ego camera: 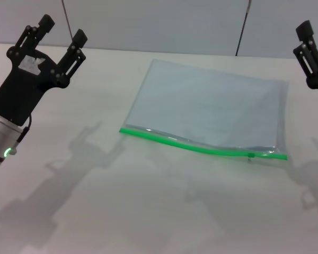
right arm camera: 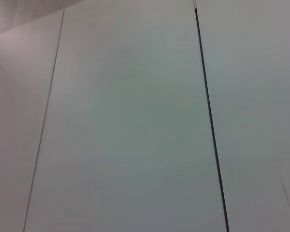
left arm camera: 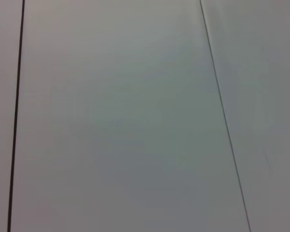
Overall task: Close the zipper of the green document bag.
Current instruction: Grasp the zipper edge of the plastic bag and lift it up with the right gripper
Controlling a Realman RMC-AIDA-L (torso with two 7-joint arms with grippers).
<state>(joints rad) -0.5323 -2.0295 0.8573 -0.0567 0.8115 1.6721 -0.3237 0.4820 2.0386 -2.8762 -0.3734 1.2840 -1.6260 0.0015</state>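
Head view: one document bag [ego camera: 206, 108] lies flat mid-table [ego camera: 148, 211], its one green zipper [ego camera: 201, 146] along the near edge, slider [ego camera: 250, 155] near the right end.
Wrist views: only wall panels [left arm camera: 135, 121].
Left gripper [ego camera: 61, 37]: raised far left, fingers spread, empty.
Right gripper [ego camera: 311, 50]: raised at right edge, opening unclear.

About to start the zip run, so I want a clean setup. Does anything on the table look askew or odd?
The green document bag lies flat but turned at an angle on the table. Its zipper bows in a wave rather than lying straight. Left gripper and right gripper are raised clear.
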